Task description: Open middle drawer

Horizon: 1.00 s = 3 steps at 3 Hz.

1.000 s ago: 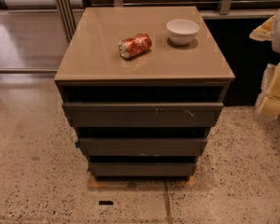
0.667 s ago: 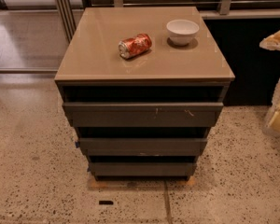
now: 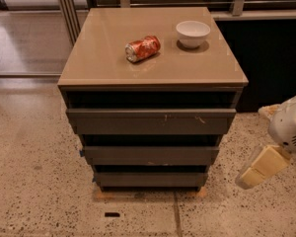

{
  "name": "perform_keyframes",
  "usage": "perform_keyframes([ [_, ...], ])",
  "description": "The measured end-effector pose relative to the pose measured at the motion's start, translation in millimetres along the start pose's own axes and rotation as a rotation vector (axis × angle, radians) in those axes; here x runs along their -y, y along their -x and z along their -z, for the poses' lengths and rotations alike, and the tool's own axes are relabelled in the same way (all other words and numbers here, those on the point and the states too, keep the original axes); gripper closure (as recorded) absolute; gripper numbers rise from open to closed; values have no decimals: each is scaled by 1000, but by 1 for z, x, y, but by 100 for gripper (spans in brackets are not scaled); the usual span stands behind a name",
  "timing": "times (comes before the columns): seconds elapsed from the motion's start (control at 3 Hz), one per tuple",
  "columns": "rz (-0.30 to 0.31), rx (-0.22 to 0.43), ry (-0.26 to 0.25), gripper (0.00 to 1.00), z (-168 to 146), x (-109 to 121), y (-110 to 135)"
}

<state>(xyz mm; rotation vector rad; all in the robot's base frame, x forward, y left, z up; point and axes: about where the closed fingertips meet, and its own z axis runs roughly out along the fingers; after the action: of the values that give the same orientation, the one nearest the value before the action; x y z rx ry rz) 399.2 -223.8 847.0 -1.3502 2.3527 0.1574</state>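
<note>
Camera view catches the approach step: the tool, fully open, hangs low right of the closed middle drawer, whose top edge it must reach next.

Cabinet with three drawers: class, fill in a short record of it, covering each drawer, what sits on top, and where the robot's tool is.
cabinet: tan top, three dark fronts stacked below
top drawer: widest front, pale scratch marks
middle drawer: plain front, looks shut, nothing touching it
bottom drawer: narrowest front, lowest
red can: lying on its side on the top
white bowl: upright, right of the can, apart from it
tool: low at the cabinet's right, over the speckled floor, clear of all drawers
</note>
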Motion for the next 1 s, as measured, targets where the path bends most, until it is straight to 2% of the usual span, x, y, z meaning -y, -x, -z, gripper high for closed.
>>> perform_keyframes([
  [0.33, -82, 119, 55, 0, -57, -12, -1],
  [0.67, -52, 208, 142, 0, -97, -27, 21],
  [1.0, -48, 219, 154, 18, -101, -29, 24],
])
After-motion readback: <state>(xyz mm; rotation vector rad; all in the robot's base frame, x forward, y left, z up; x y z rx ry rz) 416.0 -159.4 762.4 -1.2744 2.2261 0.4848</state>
